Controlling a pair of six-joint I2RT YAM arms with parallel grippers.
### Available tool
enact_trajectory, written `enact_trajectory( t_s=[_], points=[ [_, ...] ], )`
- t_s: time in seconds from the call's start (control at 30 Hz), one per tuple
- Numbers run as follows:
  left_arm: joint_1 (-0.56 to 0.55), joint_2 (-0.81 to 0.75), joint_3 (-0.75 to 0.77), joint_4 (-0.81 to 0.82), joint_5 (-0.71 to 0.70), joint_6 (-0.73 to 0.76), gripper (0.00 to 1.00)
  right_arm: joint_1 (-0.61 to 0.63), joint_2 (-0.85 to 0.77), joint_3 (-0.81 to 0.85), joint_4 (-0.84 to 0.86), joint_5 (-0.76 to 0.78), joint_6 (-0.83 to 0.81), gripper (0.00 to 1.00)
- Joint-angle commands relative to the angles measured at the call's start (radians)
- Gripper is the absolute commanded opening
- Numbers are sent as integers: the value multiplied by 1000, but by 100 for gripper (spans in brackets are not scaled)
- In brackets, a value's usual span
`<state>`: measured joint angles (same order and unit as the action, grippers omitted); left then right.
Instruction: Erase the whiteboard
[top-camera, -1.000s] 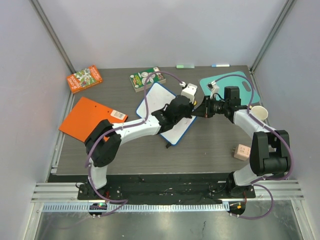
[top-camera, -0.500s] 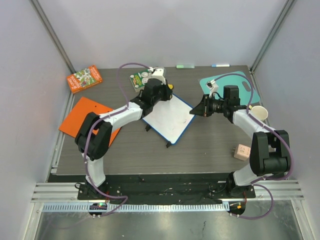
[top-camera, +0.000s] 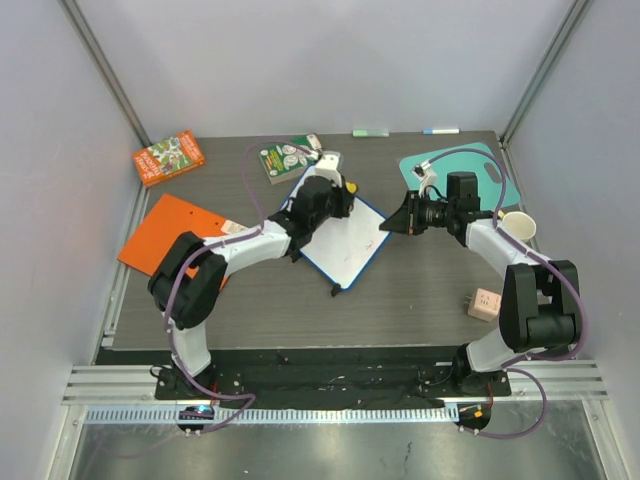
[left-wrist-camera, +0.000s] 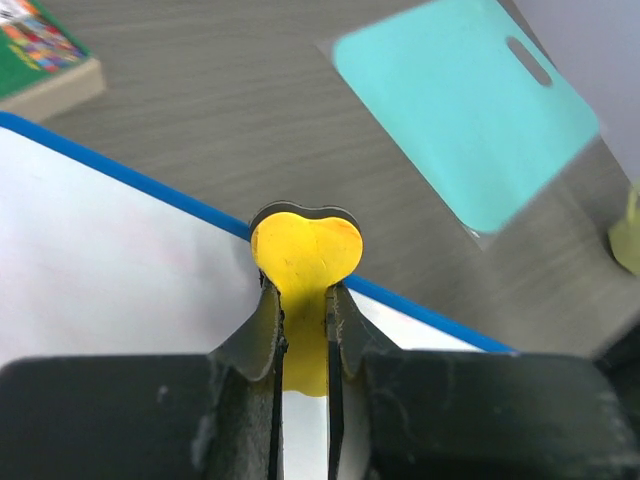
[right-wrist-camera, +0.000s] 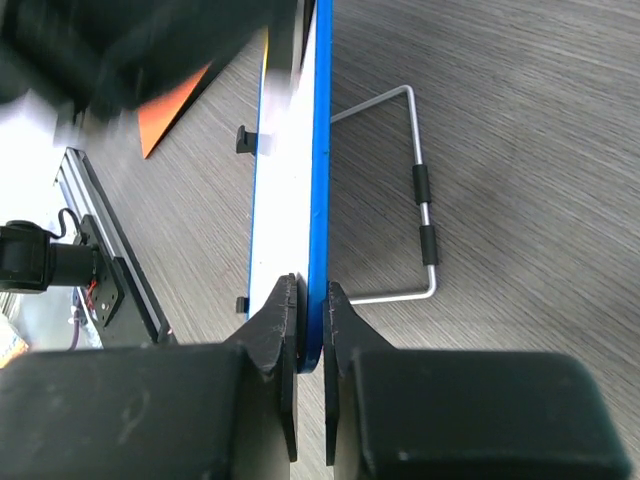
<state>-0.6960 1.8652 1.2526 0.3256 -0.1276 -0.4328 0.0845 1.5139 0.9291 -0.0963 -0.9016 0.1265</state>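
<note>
Left gripper (left-wrist-camera: 304, 320) pinches yellow eraser (left-wrist-camera: 305, 240) at whiteboard (top-camera: 345, 240) upper edge, top-view centre; right gripper (right-wrist-camera: 308, 315) clamps its right corner

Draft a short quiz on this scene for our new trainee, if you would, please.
1. True or false: the right gripper is shut on the whiteboard, on its blue edge.
2. What does the left gripper hold? A) a marker B) a yellow eraser C) a sponge
3. Which board lies beyond the whiteboard, at the far right of the table?
Key: 1 true; 2 B; 3 the teal cutting board.
</note>
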Motion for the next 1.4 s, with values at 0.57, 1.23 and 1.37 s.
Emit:
enact_trajectory(
  t_s=[0.57,1.23,1.37],
  points=[
    [-367,-1,-271,-92,-190,-201,0,37,-52,25,104,-59,-116,1],
    [-307,-184,-602,-62,-302,-468,0,40,-44,20,110,-66,-107,1],
    [-289,-236,-666,-30,-322,-507,0,46,-43,19,110,-66,-107,2]
  ],
)
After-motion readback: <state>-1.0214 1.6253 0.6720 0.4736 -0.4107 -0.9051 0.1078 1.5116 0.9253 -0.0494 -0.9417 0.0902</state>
